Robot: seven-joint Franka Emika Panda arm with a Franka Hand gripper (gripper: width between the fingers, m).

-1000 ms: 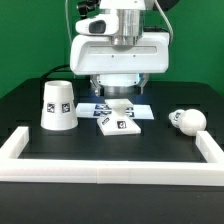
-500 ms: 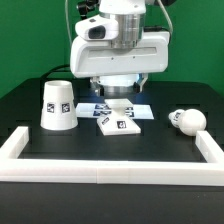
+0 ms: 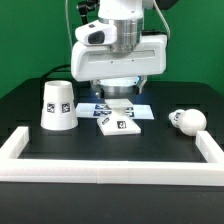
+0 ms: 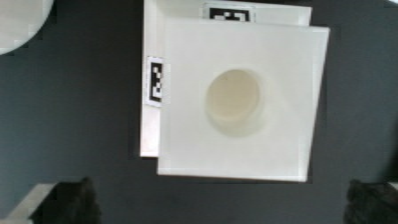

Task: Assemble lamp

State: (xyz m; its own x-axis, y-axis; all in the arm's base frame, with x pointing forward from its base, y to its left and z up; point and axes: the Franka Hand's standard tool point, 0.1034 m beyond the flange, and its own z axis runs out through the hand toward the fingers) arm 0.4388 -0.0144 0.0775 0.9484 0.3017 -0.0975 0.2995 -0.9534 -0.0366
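Assembly looks hardly begun: the three lamp parts lie well apart on the table [image 3: 25, 112], none joined. The base [image 3: 120, 123] lies flat in the middle, its socket empty. The shade [image 3: 56, 106] stands wide end down at the exterior view's left, and the bulb [image 3: 187, 120] lies on its side at the right. The fingers [image 4: 68, 203] hang spread wide above the base, holding nothing. No brand or words can be read, only black-and-white square tags.
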